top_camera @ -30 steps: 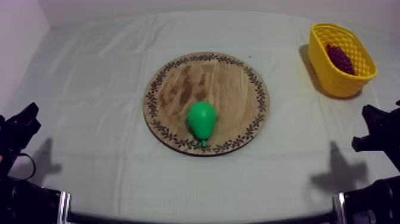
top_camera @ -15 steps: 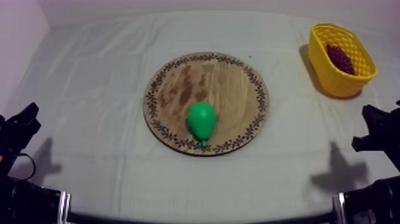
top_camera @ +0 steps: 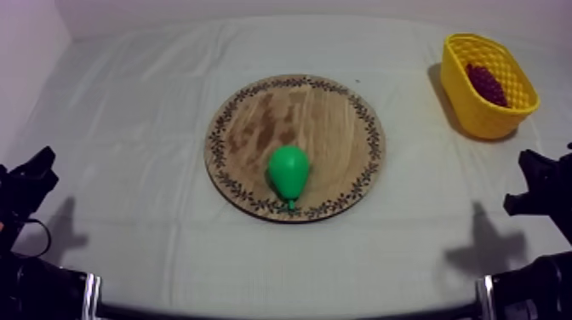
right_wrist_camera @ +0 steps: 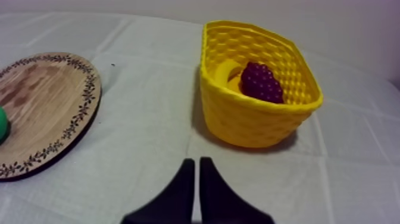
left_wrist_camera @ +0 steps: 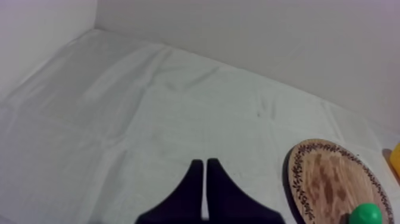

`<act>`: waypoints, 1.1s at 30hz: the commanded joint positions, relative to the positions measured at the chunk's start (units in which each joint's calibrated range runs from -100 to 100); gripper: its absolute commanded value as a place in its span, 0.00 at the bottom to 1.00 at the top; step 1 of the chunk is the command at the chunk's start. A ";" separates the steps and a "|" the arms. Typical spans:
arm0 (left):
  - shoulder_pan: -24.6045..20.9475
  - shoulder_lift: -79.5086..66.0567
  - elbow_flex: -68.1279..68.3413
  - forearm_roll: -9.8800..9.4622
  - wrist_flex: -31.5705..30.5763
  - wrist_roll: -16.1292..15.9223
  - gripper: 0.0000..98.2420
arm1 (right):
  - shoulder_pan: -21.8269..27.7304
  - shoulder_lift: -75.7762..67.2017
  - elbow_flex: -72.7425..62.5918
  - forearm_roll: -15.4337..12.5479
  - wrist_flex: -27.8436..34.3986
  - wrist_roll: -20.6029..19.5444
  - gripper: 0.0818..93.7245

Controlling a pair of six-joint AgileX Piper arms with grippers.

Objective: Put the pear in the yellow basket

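Observation:
A green pear [top_camera: 288, 173] lies on its side on the round wooden board [top_camera: 323, 119], near the board's front rim, stem toward me. The yellow basket [top_camera: 477, 111] stands at the far right and holds a bunch of dark grapes [top_camera: 488, 83] and something yellow [right_wrist_camera: 227, 71] beside them. My left gripper [top_camera: 34, 174] is raised at the left edge, my right gripper [top_camera: 534, 183] raised at the right edge, both far from the pear. In each wrist view the fingers [left_wrist_camera: 204, 179] [right_wrist_camera: 196, 174] lie together as a narrow wedge over bare cloth.
The grey-white cloth [top_camera: 136, 111] covers the table, with open room all round the board. A pale wall [left_wrist_camera: 250, 30] rises behind the table's far edge and along the left side.

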 commanded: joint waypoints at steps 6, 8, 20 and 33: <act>0.01 0.00 0.00 -0.02 -0.01 -0.01 0.00 | -0.97 -0.04 -0.13 -0.08 -1.54 1.95 0.00; 0.01 0.00 0.00 -0.02 -0.01 -0.01 0.00 | -1.40 0.23 -0.51 -0.12 -2.40 3.50 0.00; 0.01 0.00 0.00 -0.02 -0.01 -0.01 0.00 | -10.97 15.65 -19.95 4.11 1.90 4.50 0.00; 0.01 0.00 0.00 -0.02 -0.01 -0.01 0.00 | -27.21 43.68 -57.56 6.79 23.77 -3.26 0.00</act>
